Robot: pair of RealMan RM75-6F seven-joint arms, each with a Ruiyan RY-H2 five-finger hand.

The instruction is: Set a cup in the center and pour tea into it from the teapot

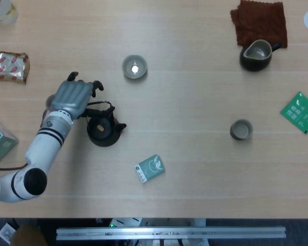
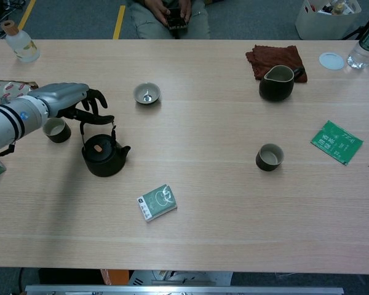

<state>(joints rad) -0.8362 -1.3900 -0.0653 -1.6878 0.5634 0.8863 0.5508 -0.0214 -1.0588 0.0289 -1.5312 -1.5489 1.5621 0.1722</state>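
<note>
Listing items at risk, with causes.

Left hand (image 2: 71, 98): near the counter's left edge, only the thumb over the raised wire handle of the teapot (image 2: 103, 157). Whether the thumb actually touches the wire cannot be told from either view; it lies on or just above it. Risk: a lift on a partial hold would let the thin handle slip, and the pot would swing or drop back.

Teapot: black, upright on the counter, left of centre, spout toward the middle. Risk: hanging from a pivoting handle, it may tip and spill before it reaches any cup.

Small dark cup (image 2: 56, 129): just beside the hand, between it and the left edge, partly hidden under the hand in the head view. Risk: a sideways shift of the wrist could knock it over.

Grey cup (image 2: 269, 157): upright, toward the right side, well apart from the teapot, not at the centre. Risk: pouring begun before a cup is centred would wet the bare counter (image 2: 209, 203).

Green packet (image 2: 157, 202): near the front edge, below the teapot; may foul a low carry.

Right hand: not seen in either view.
</note>
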